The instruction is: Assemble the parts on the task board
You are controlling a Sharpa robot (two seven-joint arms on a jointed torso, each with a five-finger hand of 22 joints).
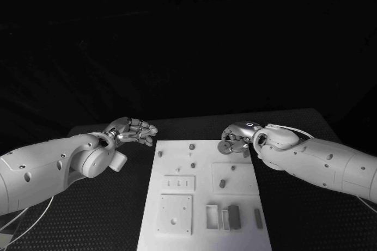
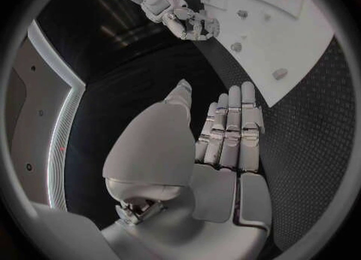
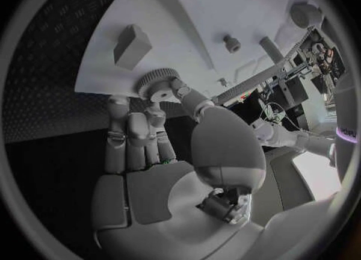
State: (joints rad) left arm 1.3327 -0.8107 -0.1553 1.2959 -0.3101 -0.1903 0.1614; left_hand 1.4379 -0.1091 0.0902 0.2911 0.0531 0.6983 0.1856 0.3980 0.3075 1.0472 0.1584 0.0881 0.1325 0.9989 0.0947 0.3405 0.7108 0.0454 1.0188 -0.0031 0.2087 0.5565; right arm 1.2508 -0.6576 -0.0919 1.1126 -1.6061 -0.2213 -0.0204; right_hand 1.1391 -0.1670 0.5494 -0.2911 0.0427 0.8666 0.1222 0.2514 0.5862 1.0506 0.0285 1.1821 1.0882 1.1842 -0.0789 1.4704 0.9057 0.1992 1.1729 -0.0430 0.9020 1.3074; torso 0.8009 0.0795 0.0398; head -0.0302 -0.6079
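Observation:
The white task board (image 1: 200, 237) lies lengthwise in the middle of the table. My right hand (image 1: 239, 134) hovers at the board's far right corner and pinches a small toothed gear (image 1: 226, 147) between thumb and fingers. The right wrist view has the gear (image 3: 156, 85) at my fingertips, just off the board's edge (image 3: 98, 82), near a block-shaped part (image 3: 132, 44) and a short peg (image 3: 232, 44). My left hand (image 1: 133, 131) floats off the board's far left corner, fingers loosely extended, holding nothing. In the left wrist view its fingers (image 2: 229, 127) lie straight beside the board (image 2: 301, 49).
Several small pegs (image 1: 192, 146) stand on the board's far half. Square plates (image 1: 174, 213) and a row of upright blocks (image 1: 233, 215) fill the near half. Black textured table (image 1: 314, 218) runs along both sides of the board.

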